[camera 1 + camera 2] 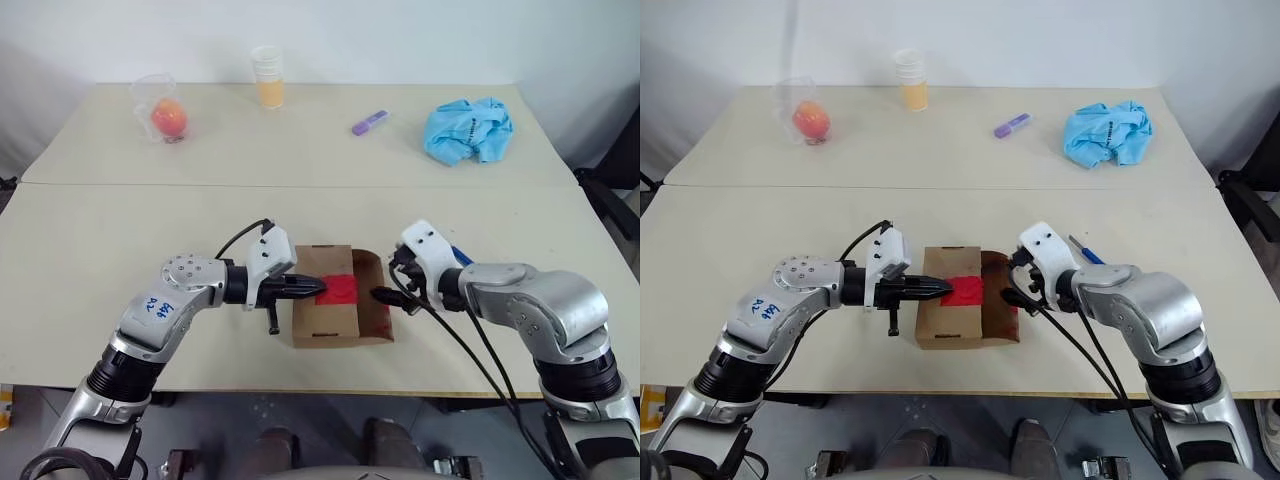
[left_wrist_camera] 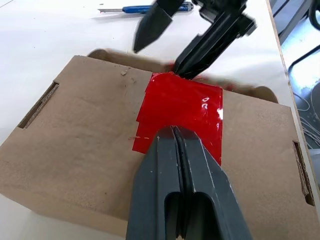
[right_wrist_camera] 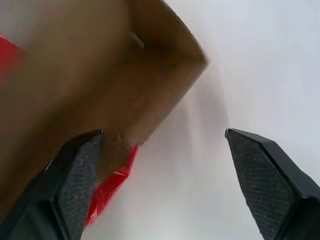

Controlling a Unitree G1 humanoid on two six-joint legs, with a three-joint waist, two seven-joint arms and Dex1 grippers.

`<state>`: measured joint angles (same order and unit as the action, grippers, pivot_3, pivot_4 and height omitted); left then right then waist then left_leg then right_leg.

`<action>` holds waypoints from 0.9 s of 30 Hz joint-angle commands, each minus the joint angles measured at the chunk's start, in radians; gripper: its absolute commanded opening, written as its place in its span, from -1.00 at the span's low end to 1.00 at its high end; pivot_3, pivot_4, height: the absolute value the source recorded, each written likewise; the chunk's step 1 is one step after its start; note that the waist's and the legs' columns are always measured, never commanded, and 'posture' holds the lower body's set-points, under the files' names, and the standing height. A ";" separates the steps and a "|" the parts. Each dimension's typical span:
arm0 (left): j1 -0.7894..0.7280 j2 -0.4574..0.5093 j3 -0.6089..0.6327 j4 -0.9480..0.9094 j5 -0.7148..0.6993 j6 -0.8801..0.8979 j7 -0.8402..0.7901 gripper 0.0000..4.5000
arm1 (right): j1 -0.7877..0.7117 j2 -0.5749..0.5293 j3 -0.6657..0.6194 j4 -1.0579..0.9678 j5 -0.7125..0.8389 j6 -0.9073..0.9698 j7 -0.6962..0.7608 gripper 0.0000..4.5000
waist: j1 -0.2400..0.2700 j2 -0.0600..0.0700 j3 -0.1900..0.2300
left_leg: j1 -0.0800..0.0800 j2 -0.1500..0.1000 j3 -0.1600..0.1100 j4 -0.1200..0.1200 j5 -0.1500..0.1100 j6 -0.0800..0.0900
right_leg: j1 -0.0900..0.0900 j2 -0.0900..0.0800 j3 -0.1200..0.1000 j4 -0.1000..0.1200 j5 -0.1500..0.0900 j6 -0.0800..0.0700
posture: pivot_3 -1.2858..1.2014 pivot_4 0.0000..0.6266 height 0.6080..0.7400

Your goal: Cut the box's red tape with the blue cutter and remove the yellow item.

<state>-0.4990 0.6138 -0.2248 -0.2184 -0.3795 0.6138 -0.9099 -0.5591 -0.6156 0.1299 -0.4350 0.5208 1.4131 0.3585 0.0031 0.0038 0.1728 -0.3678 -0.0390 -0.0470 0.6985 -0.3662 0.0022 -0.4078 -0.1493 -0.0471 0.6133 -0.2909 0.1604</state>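
The cardboard box (image 1: 340, 300) sits near the table's front edge. The left gripper (image 1: 312, 287), pinched together, presses on the red tape (image 1: 340, 289). The right gripper (image 1: 385, 296) is partly open near the raised flap. The box looks light and bendy, so grab the flap's edge.

table (image 1: 100, 240): lying pale, two tops joined | near edge: box (image 1: 325, 315) sitting, blue cutter (image 1: 1085, 250) lying beside | far side: bagged fruit (image 1: 167, 118), cup (image 1: 268, 77), purple marker (image 1: 369, 122), blue cloth (image 1: 468, 129) resting
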 commanded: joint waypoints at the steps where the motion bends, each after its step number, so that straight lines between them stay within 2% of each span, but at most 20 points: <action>1: 0.050 0.000 -0.072 0.046 0.057 0.029 0.006 -1.00 | 0.022 -0.003 0.005 -0.003 -0.030 -0.046 0.001 0.79 | -0.001 0.000 0.000 | 0.000 0.000 0.000 0.000 0.000 0.000 | 0.000 0.000 0.000 0.000 0.000 0.000 | 0.03 -0.52 1.00; 10: 0.056 -0.005 -0.063 0.054 0.066 0.021 0.004 -1.00 | 0.095 0.033 0.009 -0.006 -0.061 -0.144 0.016 0.79 | -0.002 -0.002 -0.005 | 0.001 0.000 0.000 0.000 0.000 0.000 | 0.001 0.000 0.000 0.000 0.000 0.000 | 0.03 -0.52 1.00; 15: 0.053 -0.004 -0.058 0.058 0.070 0.015 0.004 -1.00 | 0.087 0.021 -0.131 0.037 0.006 -0.183 0.109 0.79 | -0.001 -0.002 -0.005 | 0.002 0.000 0.000 0.000 0.000 0.000 | 0.002 0.000 0.000 -0.001 0.000 0.000 | 0.03 -0.52 1.00; 17: 0.062 -0.001 -0.043 0.051 0.062 0.012 0.006 -1.00 | 0.037 0.041 -0.276 0.143 0.117 -0.096 0.175 0.79 | -0.001 -0.002 -0.005 | 0.002 0.000 0.000 0.000 0.000 0.000 | 0.002 0.000 0.000 -0.001 0.000 0.000 | 0.03 -0.52 1.00; 19: 0.069 0.000 -0.036 0.047 0.060 0.002 0.004 -1.00 | 0.007 0.040 -0.355 0.230 0.197 -0.002 0.227 0.79 | -0.002 -0.002 -0.005 | 0.002 0.000 0.000 0.000 0.000 0.000 | 0.002 0.000 0.000 -0.001 0.000 0.000 | 0.03 -0.52 1.00; 23: 0.077 0.001 -0.032 0.041 0.064 -0.005 0.008 -1.00 | -0.001 -0.015 -0.300 0.336 0.237 0.050 0.329 0.79 | -0.003 -0.002 -0.005 | 0.002 0.002 -0.001 -0.002 0.000 0.000 | 0.002 0.001 -0.001 -0.002 0.000 -0.001 | 0.03 -0.52 1.00; 27: 0.084 -0.002 -0.017 0.036 0.064 -0.006 0.021 -1.00 | -0.045 0.025 -0.271 0.422 0.270 0.086 0.371 0.79 | -0.004 -0.001 -0.005 | 0.002 0.001 0.000 -0.001 0.000 0.000 | 0.002 0.000 0.000 -0.002 0.000 -0.001 | 0.03 -0.52 1.00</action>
<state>-0.4573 0.6028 -0.1998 -0.2248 -0.3614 0.5777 -0.9017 -0.5798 -0.5973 -0.1512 -0.0198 0.7595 1.4885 0.7013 -0.0008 0.0028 0.1677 -0.3657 -0.0378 -0.0473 0.6972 -0.3660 0.0024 -0.4055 -0.1492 -0.0473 0.6111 -0.2906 0.1599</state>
